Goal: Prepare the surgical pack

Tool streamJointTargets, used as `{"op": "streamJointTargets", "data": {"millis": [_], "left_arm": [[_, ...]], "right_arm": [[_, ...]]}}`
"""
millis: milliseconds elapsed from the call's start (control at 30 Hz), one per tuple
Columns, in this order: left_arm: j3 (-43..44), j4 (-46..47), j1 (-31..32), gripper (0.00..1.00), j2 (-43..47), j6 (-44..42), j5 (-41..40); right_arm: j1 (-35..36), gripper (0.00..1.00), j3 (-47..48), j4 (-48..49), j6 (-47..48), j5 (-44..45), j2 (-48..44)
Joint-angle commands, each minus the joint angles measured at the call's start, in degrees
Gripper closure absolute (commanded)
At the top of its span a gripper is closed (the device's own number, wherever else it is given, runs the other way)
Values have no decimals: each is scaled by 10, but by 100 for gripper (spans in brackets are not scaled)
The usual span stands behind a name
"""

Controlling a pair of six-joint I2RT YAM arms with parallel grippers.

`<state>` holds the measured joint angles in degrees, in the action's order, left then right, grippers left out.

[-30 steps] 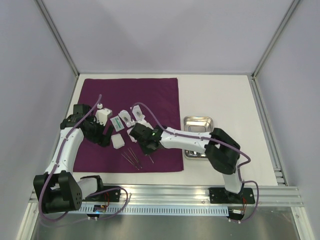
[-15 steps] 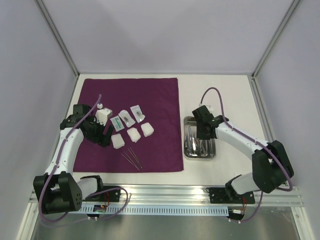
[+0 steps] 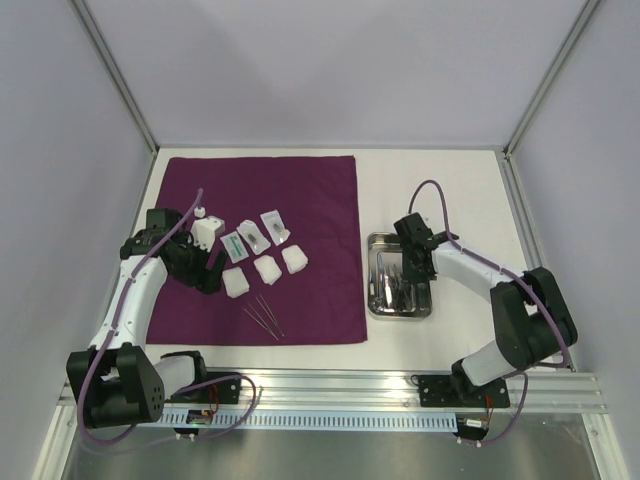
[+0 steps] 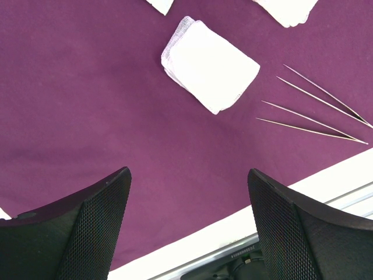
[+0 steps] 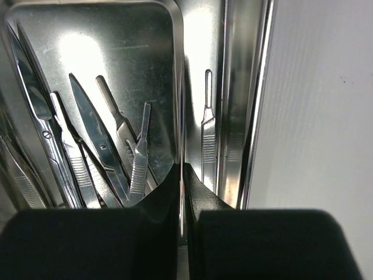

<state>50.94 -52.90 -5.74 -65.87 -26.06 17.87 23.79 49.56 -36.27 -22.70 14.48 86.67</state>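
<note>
The steel tray sits on the bare counter, just off the right edge of the purple cloth and toward the counter's near edge. It holds a heap of thin instruments, crossed over one another. Over its right side we see the right gripper, clenched tight with its tips down by the tray's shiny wall. We cannot tell whether anything thin is pinched between them. We judge the step to be putting a thin instrument from the cloth down into the tray. To do that well the gripper should part only once the piece is low in the tray, and then lift straight up so the tray is not dragged. On the cloth, three gauze squares lie in a row with the packets behind them. The tweezers lie toward the near edge. The left gripper hangs released over the cloth's left part, near a gauze square.
</note>
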Motion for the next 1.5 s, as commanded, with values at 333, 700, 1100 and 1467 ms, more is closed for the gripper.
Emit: {"op": "streamJointTargets", "data": {"millis": [333,700,1100,1467], "left_arm": [[14,-3,0,10,3,-3,4],[-9,26,-1,10,-13,20,-81],[-36,56,-163,9,-21,-43,-140],[-51,54,-171,9,-7,-43,-113]], "right_arm": [[2,77,55,-20,18,2,-12],[252,55,203,-43,-46,43,-1],[444,61,512,-59,-2,-67,329],[450,69,535,-64,-16,-60,401]]}}
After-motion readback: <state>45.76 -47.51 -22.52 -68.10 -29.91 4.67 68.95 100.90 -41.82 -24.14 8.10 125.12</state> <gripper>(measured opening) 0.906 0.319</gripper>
